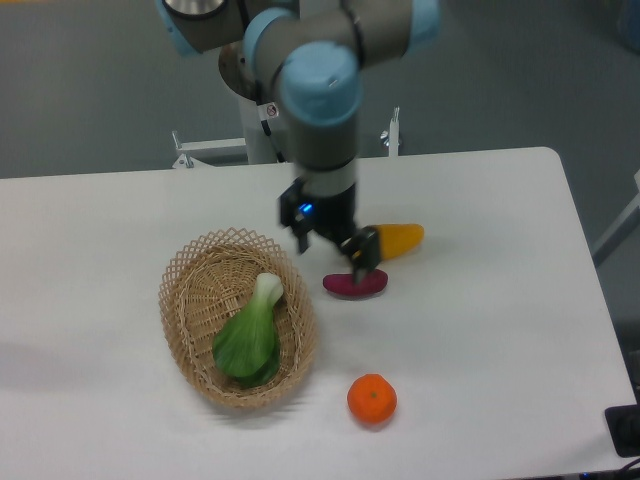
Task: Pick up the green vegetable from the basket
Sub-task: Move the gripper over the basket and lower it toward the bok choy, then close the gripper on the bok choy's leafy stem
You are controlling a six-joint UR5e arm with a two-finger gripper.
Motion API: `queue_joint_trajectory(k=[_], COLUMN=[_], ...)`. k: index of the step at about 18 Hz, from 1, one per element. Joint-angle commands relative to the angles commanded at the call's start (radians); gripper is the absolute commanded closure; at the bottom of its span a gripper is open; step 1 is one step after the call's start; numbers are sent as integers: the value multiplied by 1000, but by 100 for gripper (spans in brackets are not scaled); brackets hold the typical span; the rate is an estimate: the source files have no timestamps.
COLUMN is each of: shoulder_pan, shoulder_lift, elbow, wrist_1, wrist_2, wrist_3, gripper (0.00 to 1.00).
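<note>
Orange (372,398) sits nearest; basket (190,300) holds a light, likely rigid green vegetable (250,335), best pinched at its stalk; gripper (333,255) open above the purple vegetable.

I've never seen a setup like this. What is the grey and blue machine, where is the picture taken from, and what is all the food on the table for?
It is a robot arm with jointed grey and blue segments. At its tip is a gripper, whose two jaws do the grasping. The single picture comes from a fixed camera looking down at the white table from the front.

On the table lies a woven basket holding a green vegetable, a leafy toy with a pale stalk. Outside the basket are an orange, a yellow fruit and a purple vegetable.

The gripper hangs above the purple vegetable, to the right of the basket. It seems to hold nothing; whether its jaws are open is hard to tell.
</note>
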Motion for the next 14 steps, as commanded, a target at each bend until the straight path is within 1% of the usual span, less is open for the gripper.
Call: queue_joint_trajectory(k=[2, 4, 6, 8, 11, 14], shoulder_pan=[-29, -34, -34, -46, -51, -52], shoulder_lift=[-23, -26, -32, -54, -81, -92], elbow=[-31, -58, -64, -77, -78, -80], wrist_1=[0, 2, 2, 6, 6, 11], wrist_2=[0, -2, -2, 0, 1, 5], wrist_3=[-2, -5, -27, -38, -73, -103], gripper=[0, 0, 0, 0, 0, 0])
